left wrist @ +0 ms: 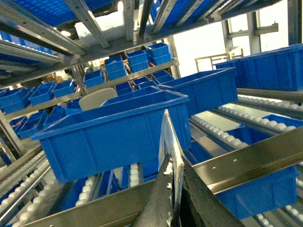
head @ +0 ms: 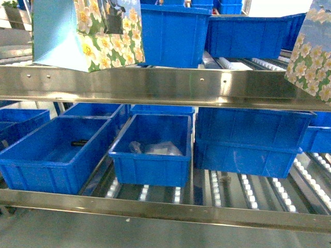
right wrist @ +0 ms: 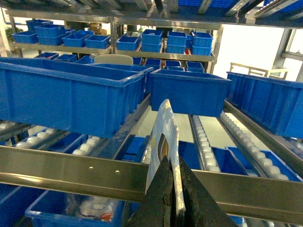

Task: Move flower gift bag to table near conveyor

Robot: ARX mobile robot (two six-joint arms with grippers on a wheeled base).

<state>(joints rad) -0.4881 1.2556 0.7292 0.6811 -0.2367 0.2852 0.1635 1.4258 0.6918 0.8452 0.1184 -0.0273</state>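
Note:
Two flower gift bags hang in front of the upper shelf rail. One (head: 88, 33) is at the top left, with a light blue side and a daisy-print face. The other (head: 313, 51) is at the top right edge. My left gripper (left wrist: 176, 158) is shut on the thin top edge of a bag (left wrist: 166, 132). My right gripper (right wrist: 172, 157) is shut on a bag (right wrist: 163, 125) just below its handle cut-out. The conveyor (head: 248, 191) of white rollers runs under the blue bins. A pale strip of the floor (head: 103, 236) shows along the bottom.
Two shiny steel shelf rails (head: 170, 82) (head: 170, 209) cross the view. Blue bins (head: 150, 147) fill both levels; the middle lower one holds a clear plastic packet. More racks of blue bins (right wrist: 71, 99) stand behind.

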